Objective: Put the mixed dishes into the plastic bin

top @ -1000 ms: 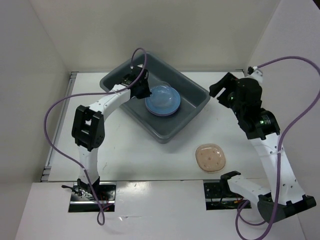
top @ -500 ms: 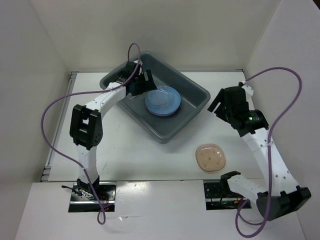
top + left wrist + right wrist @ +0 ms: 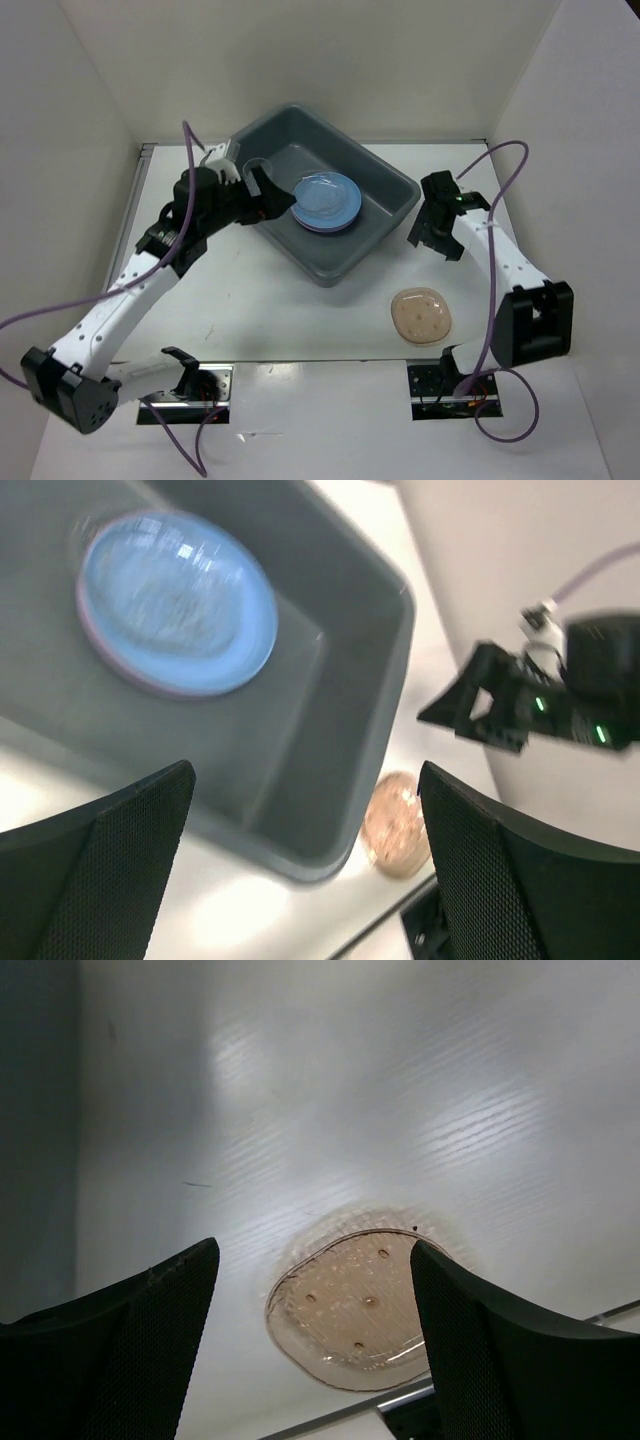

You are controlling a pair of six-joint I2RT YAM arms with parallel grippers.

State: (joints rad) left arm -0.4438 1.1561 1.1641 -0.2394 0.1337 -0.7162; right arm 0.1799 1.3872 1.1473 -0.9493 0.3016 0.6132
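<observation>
Plastic bin (image 3: 372, 188) sits directly ahead of the left gripper (image 3: 270, 190), which hangs over its near-left rim. Blue plate (image 3: 326, 198) lies on the bin floor, apparently on a lavender plate (image 3: 322, 229), just ahead of that gripper and off its left finger. Tan dish (image 3: 421, 315) is on the table (image 3: 300, 310), below and ahead of the right gripper (image 3: 432, 240), framed between its fingers, not touching. I read both jaws spread wide, nothing held.

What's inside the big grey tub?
Inside the grey plastic bin sits a blue plate, in a stack, under a clear dish. A lavender edge peeks out beneath it. The blue plate covers the rest, so how many dishes lie underneath cannot be seen.
</observation>
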